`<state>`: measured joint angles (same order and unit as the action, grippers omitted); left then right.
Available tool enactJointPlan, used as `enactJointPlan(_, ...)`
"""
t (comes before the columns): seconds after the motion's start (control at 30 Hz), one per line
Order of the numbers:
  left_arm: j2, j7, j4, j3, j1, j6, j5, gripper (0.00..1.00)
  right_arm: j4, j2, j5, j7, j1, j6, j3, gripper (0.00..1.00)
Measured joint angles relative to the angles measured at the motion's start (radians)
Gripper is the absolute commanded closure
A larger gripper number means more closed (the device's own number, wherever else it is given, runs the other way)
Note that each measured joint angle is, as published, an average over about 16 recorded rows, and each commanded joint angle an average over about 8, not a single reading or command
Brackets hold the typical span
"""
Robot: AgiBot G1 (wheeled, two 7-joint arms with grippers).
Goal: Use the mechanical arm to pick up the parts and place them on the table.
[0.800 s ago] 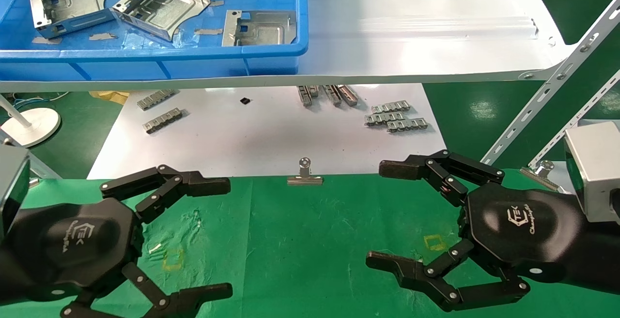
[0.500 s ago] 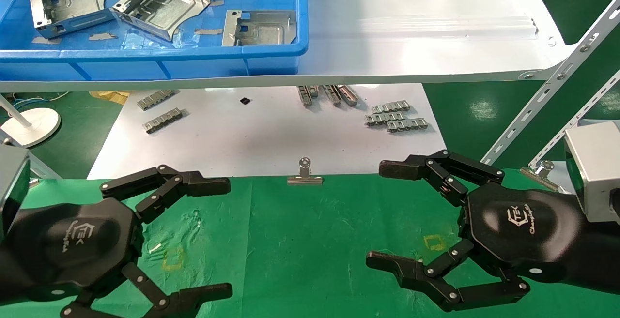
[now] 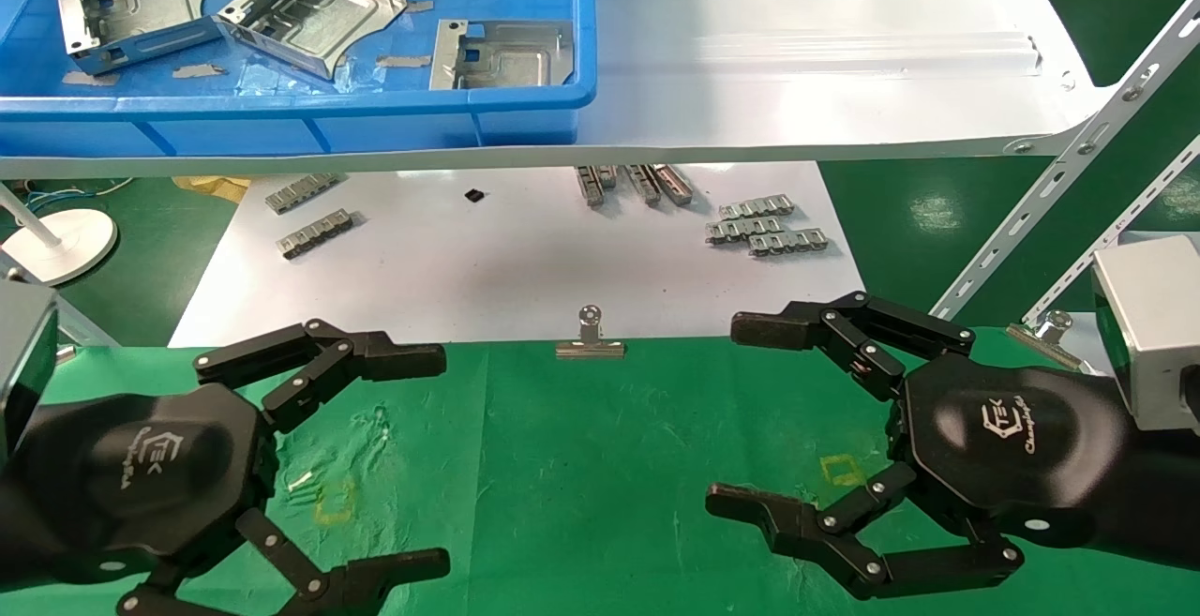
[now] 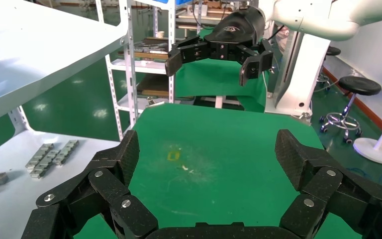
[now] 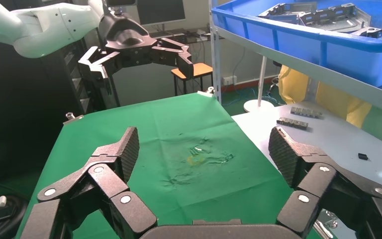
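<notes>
Three parts (image 3: 309, 11), head and right wrist views only, apparently

glossy green floor (image 4: 87, 107) all round, catching the overhead light. at two o'clock, slotted white metal shelving uprights (image 3: 1059, 166). at nine o'clock, a round white stand base (image 3: 58, 243). in the left wrist view, black round stools (image 4: 359, 85) stand on the floor.

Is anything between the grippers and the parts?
Yes. The parts lie in a blue bin on the white shelf; its near wall stands between them and both open grippers, left and right.
</notes>
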<state>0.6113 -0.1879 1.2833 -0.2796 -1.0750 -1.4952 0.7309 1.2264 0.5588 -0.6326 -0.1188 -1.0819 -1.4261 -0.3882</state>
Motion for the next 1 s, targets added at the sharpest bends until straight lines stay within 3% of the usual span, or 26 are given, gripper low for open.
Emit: enactJointPlan(1.0,0.000,0.000,0.000,0.000,0.000,0.000,0.000,0.00,0.000,0.000,0.000,0.000,0.000,0.000,0.000,1.00)
